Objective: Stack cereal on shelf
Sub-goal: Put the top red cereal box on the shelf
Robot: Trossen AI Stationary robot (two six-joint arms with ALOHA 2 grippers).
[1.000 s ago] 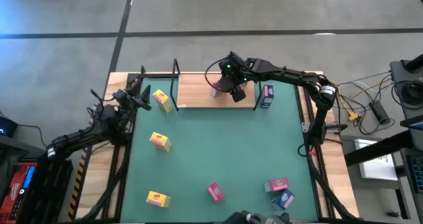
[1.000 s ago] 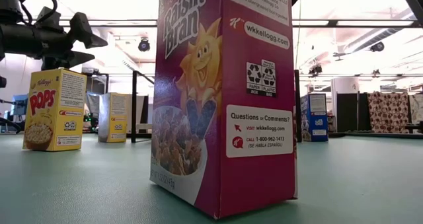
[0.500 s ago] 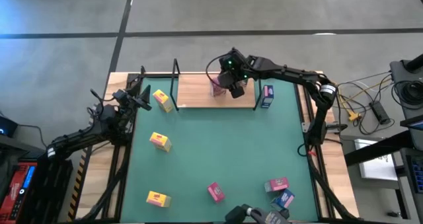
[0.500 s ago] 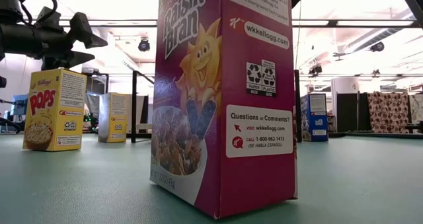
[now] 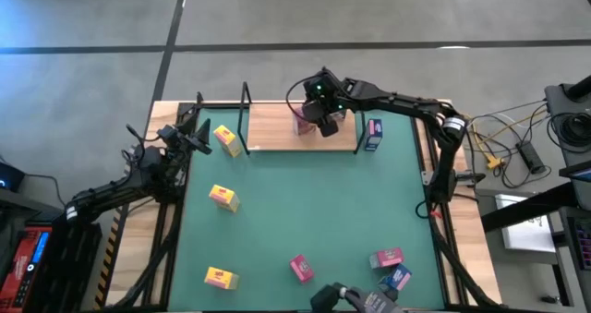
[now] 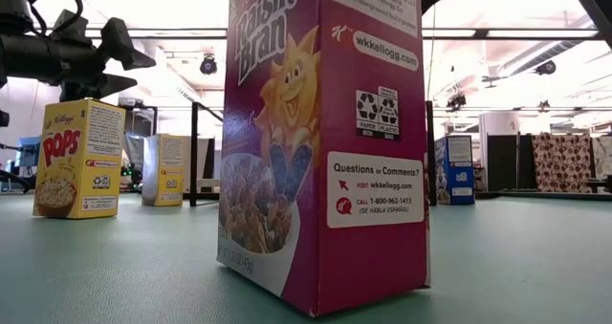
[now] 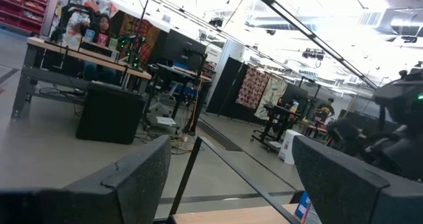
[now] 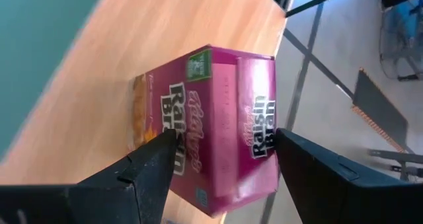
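Observation:
A pink cereal box (image 8: 198, 131) sits between the fingers of my right gripper (image 8: 225, 135) over the wooden shelf (image 5: 277, 128) at the table's far edge; in the high view the box (image 5: 301, 121) shows just left of the gripper (image 5: 319, 119). Loose boxes stand on the green table: yellow (image 5: 225, 139), (image 5: 223, 198), (image 5: 220, 278), pink (image 5: 301, 269), (image 5: 386, 258), blue (image 5: 373, 134), (image 5: 395, 278). My left gripper (image 5: 196, 128) waits open and empty at the table's far left. My right gripper has the pink box between its two fingers. One finger (image 8: 158, 161) lies over the printed front face (image 8: 188, 128), the other (image 8: 310, 171) at the far edge of the top flap (image 8: 264, 128). The fingers slant down from the right. I cannot tell whether the box's bottom rests on the board.
Black wire uprights stand at the shelf's ends (image 5: 247, 105), (image 5: 358, 128). The near pink box (image 6: 320, 142) fills the low view; two yellow boxes (image 6: 78, 157), (image 6: 167, 169) and a blue one (image 6: 453, 169) show behind it. Open green table lies in the middle (image 5: 305, 202).
My right gripper has shifted a little toward the table's far edge over the shelf, with the pink box still between its fingers.

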